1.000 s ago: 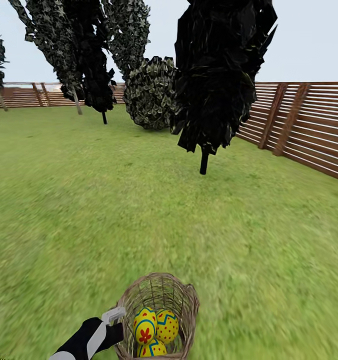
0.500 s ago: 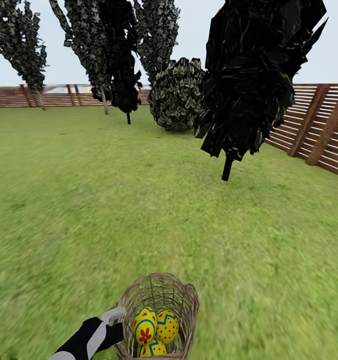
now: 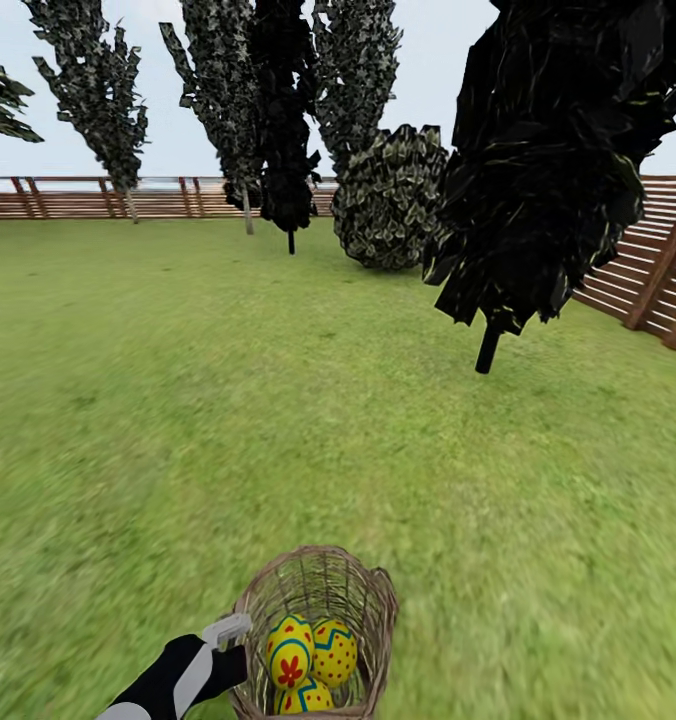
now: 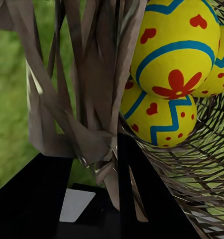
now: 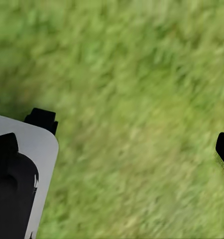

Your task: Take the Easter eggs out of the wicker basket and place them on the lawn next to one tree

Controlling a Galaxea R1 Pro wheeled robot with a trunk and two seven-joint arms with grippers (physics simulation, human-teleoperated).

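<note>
Your left gripper [image 4: 94, 164] is clamped on the rim of the wicker basket [image 3: 318, 585], at the bottom of the head view, a little left of the middle. In the left wrist view, one black finger [image 4: 30, 199] sits outside the woven wall and the other sits inside it, with the wicker pinched between them.

All three Easter eggs [image 3: 308, 660] sit inside the basket, packed close and touching. They are yellow with red flowers, red dots and blue zigzags. Up close, two eggs [image 4: 174, 50] press against the wall right by your inner finger.

Your right gripper [image 5: 137, 139] has its fingers spread wide, with nothing between them. Blurry green grass lies past it.

The lawn [image 3: 228, 400] spreads out all around the basket. A dark thin-trunked tree [image 3: 548, 170] stands at the upper right. A round bush [image 3: 390, 200] is near the top middle, with more dark trees [image 3: 268, 110] to its left. The brown wooden fence [image 3: 78, 198] runs along the back and down the right edge.
</note>
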